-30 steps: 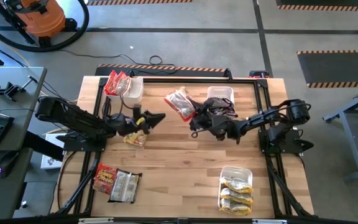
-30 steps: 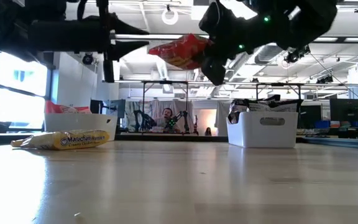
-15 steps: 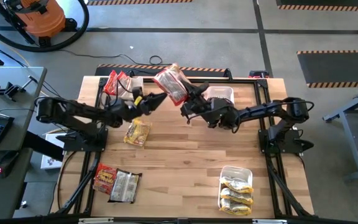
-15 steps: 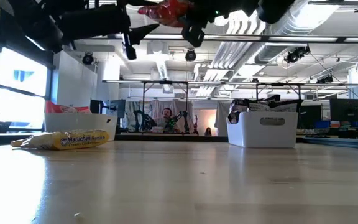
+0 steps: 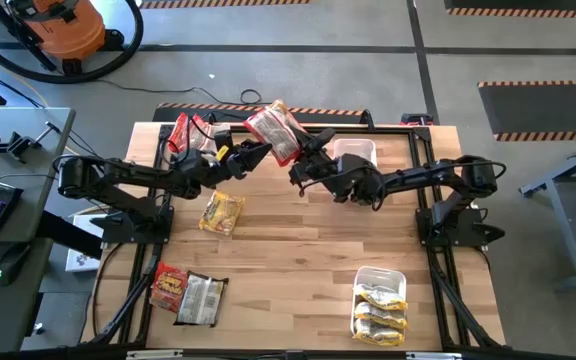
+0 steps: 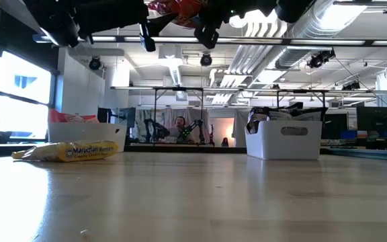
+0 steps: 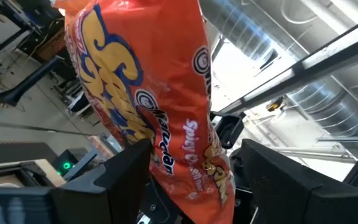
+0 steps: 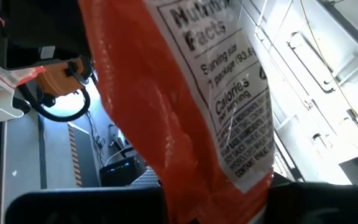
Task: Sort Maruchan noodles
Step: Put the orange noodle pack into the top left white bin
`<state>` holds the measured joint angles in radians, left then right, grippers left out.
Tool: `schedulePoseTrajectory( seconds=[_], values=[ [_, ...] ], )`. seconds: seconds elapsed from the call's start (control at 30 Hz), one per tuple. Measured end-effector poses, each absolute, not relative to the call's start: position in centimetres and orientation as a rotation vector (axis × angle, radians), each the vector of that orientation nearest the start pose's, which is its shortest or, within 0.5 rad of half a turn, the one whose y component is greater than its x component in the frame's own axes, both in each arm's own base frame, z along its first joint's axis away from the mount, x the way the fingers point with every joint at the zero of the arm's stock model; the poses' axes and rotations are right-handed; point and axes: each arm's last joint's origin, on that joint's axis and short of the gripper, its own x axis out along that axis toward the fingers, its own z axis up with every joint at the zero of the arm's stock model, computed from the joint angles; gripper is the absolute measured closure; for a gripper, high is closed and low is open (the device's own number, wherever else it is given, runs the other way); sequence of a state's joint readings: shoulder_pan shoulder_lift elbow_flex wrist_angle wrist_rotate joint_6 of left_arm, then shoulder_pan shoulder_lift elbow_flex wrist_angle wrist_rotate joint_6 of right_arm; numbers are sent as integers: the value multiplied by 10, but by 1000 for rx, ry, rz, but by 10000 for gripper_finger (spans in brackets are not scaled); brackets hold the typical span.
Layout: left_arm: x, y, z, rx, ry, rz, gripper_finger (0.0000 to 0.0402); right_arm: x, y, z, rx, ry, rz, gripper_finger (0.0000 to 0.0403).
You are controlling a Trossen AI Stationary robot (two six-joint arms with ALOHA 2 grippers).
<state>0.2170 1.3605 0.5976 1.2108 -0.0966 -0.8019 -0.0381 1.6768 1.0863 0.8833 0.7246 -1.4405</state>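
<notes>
Red-orange packet (image 5: pixel 274 130) pinched by right tool (image 5: pixel 296 165); left tool (image 5: pixel 258 152) spread beside it

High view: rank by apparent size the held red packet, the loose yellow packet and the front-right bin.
1. Front-right bin, clearly largest.
2. Red packet, held up by the right pincer; being nearer the camera may inflate it.
3. Yellow packet on the table, about the same; not safely ranked against the red one.

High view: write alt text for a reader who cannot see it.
The right gripper holds a red-orange noodle packet up over the table's far side, the open left gripper reaching toward it. A yellow packet lies on the table.
</notes>
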Motion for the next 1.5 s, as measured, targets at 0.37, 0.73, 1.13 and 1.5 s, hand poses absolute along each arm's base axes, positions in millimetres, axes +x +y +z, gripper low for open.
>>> schedulePoseTrajectory(
  seconds=[0.37,0.73,1.13,1.5],
  values=[
    [262,72,275,-813,-568,197,161,371,-39,302,-1362,342,-770,355],
    [263,78,269,-800,-514,258,236,372,-41,300,-1355,360,-771,354],
    [241,92,283,-617,-411,299,384,368,-44,298,-1058,392,-947,269],
    [176,108,362,-555,247,576,383,364,-45,242,-792,677,-662,332]
  ],
)
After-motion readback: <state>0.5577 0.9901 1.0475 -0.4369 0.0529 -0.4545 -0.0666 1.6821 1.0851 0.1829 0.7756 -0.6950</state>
